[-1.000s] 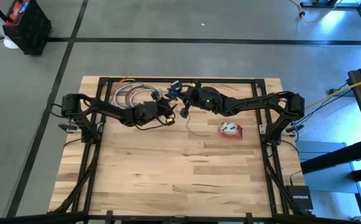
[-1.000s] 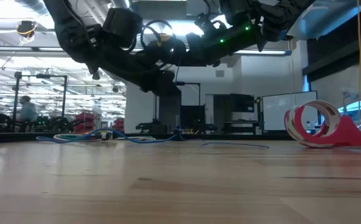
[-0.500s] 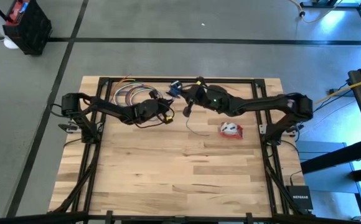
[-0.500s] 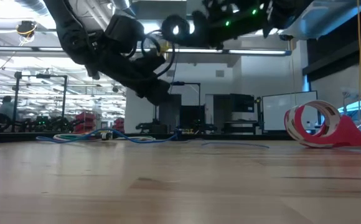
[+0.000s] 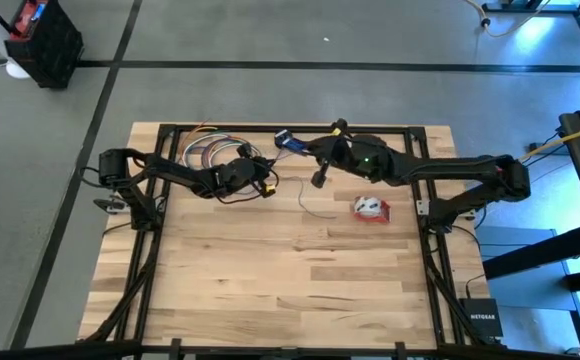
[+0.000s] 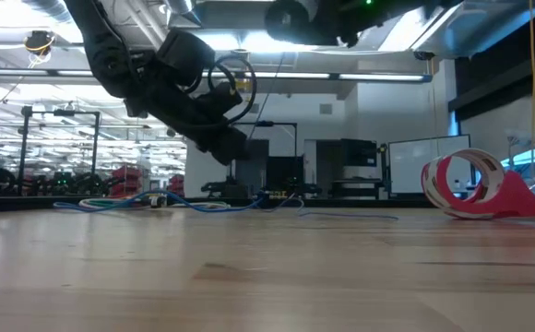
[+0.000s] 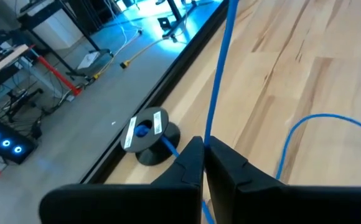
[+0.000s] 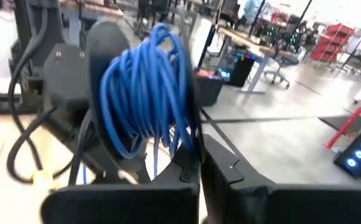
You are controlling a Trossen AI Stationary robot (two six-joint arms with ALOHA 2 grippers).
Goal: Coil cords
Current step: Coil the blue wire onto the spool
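The thin blue cord (image 7: 220, 62) runs taut from my left gripper (image 7: 204, 146), which is shut on it, up out of the left wrist view. A short stretch leads from the fingers to the black round puck (image 7: 148, 134), which sits on the table by the far edge (image 5: 288, 140). My right gripper (image 8: 199, 163) is shut on a black spool of blue cord (image 8: 146, 87), raised right of the left gripper (image 5: 267, 186). More cord lies slack on the wood (image 5: 315, 208). The red-and-white bundle (image 5: 370, 208) rests on the table farther right. My left gripper pinches the blue cord (image 7: 207, 135) between its two fingers, a little way from the puck. The fingers come nearly level from the table's left and lie across the cord. Above the pinch the cord is drawn straight and taut. My right gripper holds the black spool of blue cord by its rim, pinched between the two fingers. Several loops are wound on it. The fingers come roughly level from the table's right. The spool stands above the fingers.
A bunch of coloured wires (image 5: 205, 152) lies at the table's far left, behind my left arm. The black frame rail (image 5: 370, 128) runs along the far edge. Bare wood (image 5: 290, 280) fills the near half of the table.
My right gripper has risen, to the top of the low view, and gone toward the table's right edge. My left gripper has shifted a little and tipped further down.
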